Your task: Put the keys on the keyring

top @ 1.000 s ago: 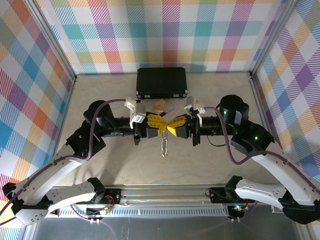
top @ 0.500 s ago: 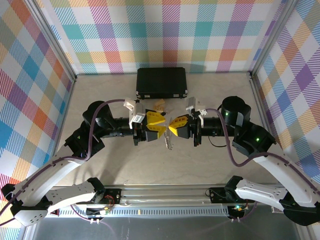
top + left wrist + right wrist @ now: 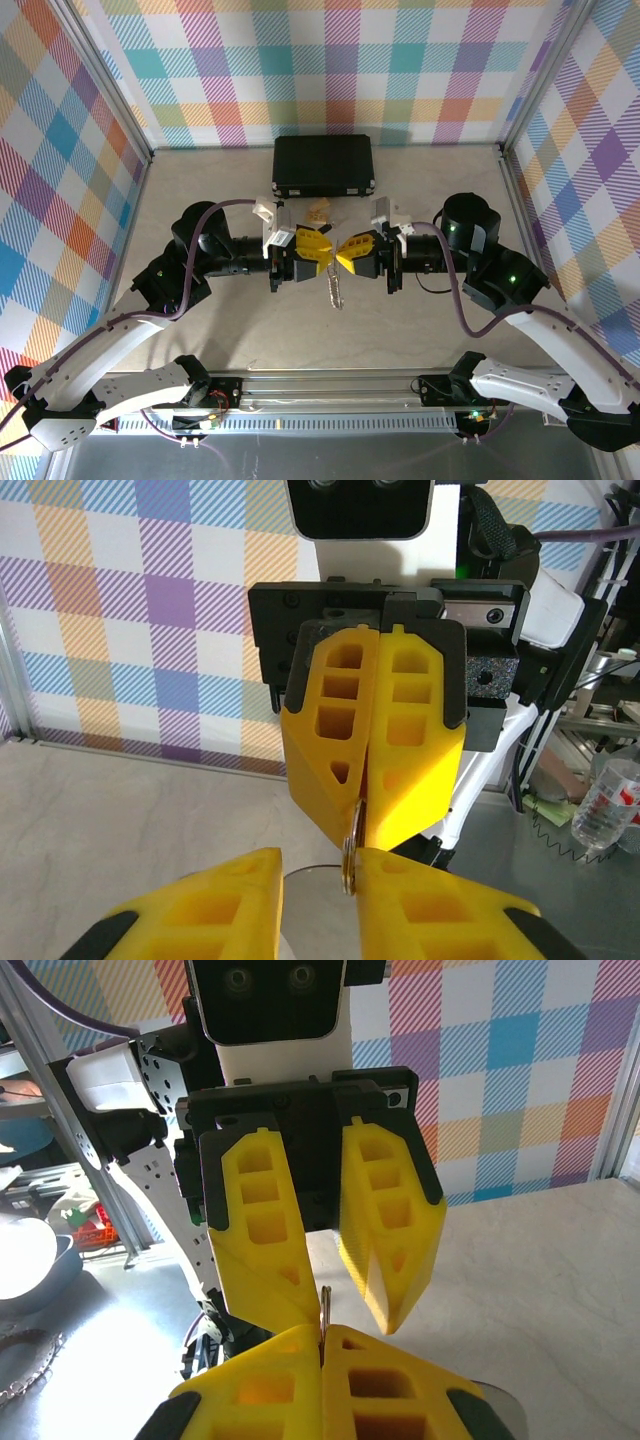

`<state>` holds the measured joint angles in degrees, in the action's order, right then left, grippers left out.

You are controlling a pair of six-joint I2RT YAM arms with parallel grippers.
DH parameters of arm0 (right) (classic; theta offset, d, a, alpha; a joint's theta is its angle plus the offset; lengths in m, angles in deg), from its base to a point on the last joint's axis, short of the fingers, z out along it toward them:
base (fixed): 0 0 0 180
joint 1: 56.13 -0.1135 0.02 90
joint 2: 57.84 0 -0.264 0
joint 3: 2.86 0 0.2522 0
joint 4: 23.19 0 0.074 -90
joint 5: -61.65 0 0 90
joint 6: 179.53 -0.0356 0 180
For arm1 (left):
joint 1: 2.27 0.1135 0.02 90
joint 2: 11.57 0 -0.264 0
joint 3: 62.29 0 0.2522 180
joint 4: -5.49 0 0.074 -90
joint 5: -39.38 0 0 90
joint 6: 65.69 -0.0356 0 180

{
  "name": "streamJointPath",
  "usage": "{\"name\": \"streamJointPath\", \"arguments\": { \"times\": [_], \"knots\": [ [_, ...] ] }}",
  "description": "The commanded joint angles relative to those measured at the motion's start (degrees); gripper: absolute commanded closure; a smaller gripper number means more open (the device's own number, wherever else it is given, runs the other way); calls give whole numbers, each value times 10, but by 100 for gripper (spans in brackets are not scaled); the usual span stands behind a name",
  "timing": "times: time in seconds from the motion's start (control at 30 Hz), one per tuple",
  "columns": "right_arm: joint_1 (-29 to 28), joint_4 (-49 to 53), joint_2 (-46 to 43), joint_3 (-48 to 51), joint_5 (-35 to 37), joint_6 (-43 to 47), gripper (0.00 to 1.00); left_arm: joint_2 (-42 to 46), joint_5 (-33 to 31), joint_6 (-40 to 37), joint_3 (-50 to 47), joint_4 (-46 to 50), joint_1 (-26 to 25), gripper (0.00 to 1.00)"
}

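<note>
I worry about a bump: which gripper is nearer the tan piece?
Left. The left gripper is directly on the near side of the tan piece; the right gripper, shut on the keyring, lies farther to its right.

Top external view: fixed high above and behind the arm bases, looking steeply down over the whole table (image 3: 220,335) from a distance. Wrist views: close range, each looking roughly level along its own yellow fingers, so the two face one another. All three views share the mid-table point where the left gripper (image 3: 326,251) and the right gripper (image 3: 341,255) meet at the keyring (image 3: 333,285).
</note>
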<state>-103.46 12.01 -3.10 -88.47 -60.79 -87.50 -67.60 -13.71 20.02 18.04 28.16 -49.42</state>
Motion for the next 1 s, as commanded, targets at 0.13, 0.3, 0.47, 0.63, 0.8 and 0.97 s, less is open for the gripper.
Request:
{"name": "streamJointPath", "arguments": {
  "times": [0.13,0.3,0.47,0.63,0.8,0.97],
  "knots": [
    [-3,-38,2,3,-35,10,100,-1,4,0,-6,-11,-2,81],
    [-3,-38,5,3,-40,11,100,-2,8,1,-9,-20,-2,88],
    [-4,-35,7,3,-38,11,100,0,11,-1,-14,-22,-2,100],
    [-3,-9,14,-7,-16,5,100,0,-24,-17,-16,7,-2,100],
    [-3,24,26,-25,27,-21,53,5,-39,-19,-32,8,6,100],
    [0,49,22,-34,95,-37,14,20,-49,-23,-59,11,18,100]
  ]
}}
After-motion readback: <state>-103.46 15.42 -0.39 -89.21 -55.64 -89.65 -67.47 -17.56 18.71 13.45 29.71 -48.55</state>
